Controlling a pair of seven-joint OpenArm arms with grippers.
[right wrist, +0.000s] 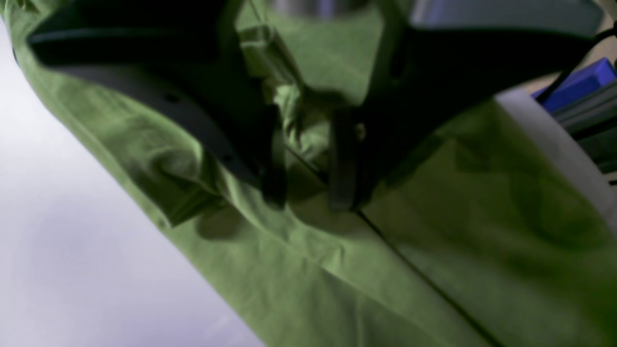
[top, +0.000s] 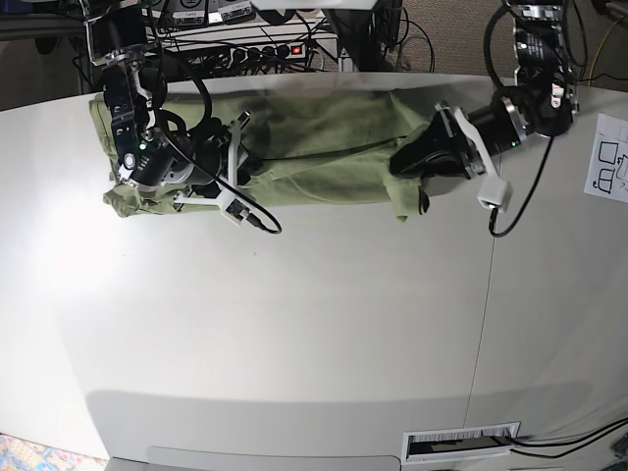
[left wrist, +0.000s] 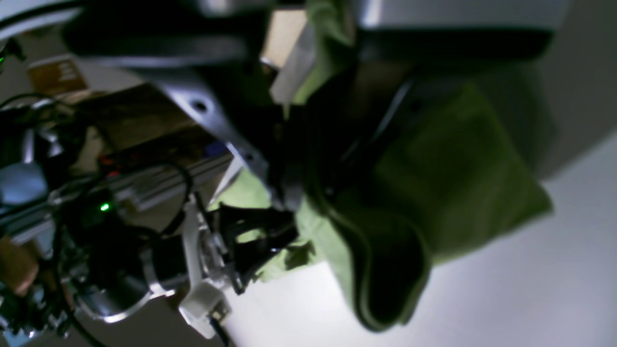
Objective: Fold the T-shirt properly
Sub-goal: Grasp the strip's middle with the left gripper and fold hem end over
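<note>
Olive cotton, the T-shirt (top: 314,147) lies stretched along the far edge of the white table (top: 294,324), thin and limp, so expect it to sag and drag. Your left end effector (top: 410,162) pinches its hem corner; your right end effector (right wrist: 308,188) stands parted over a fold, gripping nothing. Take hems and seams, not loose middle.

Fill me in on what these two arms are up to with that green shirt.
Both arms are working on the olive-green T-shirt, spread along the far edge of the white table. The left gripper pinches cloth at one end. The right gripper hovers over the fabric at the other end, jaws apart above a raised wrinkle.
</note>
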